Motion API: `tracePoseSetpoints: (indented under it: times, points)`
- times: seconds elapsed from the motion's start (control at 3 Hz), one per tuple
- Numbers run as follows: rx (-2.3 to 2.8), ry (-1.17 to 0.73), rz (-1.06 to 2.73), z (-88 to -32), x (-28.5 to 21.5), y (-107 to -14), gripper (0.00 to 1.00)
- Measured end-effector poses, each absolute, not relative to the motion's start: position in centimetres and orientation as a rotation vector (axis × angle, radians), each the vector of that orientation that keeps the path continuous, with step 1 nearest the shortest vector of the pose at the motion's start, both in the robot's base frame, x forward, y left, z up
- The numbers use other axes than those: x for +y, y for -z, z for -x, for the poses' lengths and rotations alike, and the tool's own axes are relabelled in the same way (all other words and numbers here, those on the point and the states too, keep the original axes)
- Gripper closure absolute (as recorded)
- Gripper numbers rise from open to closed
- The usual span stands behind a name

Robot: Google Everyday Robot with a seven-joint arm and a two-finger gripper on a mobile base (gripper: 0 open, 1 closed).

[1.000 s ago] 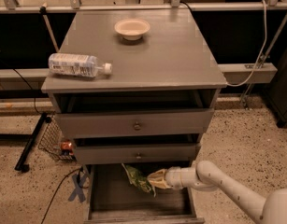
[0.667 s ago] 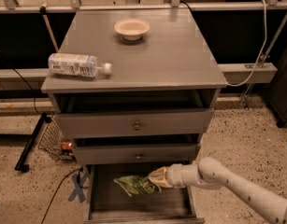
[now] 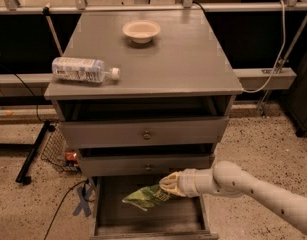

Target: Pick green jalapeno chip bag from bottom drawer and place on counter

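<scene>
Presumably mid-extraction: the tool (image 3: pixel 169 184), closed on one end of the green jalapeno chip bag (image 3: pixel 144 198), holds it over the bottom drawer (image 3: pixel 158 219); next it must clear the upper drawer fronts (image 3: pixel 143 133) and rise to the bench (image 3: pixel 183 59).

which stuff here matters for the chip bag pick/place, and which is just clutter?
Job:
- green jalapeno chip bag, gripped at its right end
- gripper, over the open bottom drawer
- counter, the drop spot

Lying about:
- water bottle, on its side at the counter's left edge
- bowl, at the counter's back
- upper drawers
</scene>
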State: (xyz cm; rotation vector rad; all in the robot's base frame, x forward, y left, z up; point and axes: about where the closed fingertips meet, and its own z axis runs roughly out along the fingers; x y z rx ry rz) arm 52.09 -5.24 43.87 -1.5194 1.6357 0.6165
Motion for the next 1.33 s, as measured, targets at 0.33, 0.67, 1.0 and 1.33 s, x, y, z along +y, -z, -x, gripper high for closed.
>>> tracePoseSetpoints:
  times: [0.33,0.67,1.0,1.33]
  points:
    - [1.636,-0.617,1.519,-52.1,-5.2,-43.9,1.00]
    - [1.611,-0.562,1.507,-52.6,-6.5,-46.0,1.00]
    - [1.572,-0.449,1.505,-53.5,-8.9,-50.1,1.00]
    - [1.539,-0.321,1.491,-54.7,-11.9,-54.1,1.00]
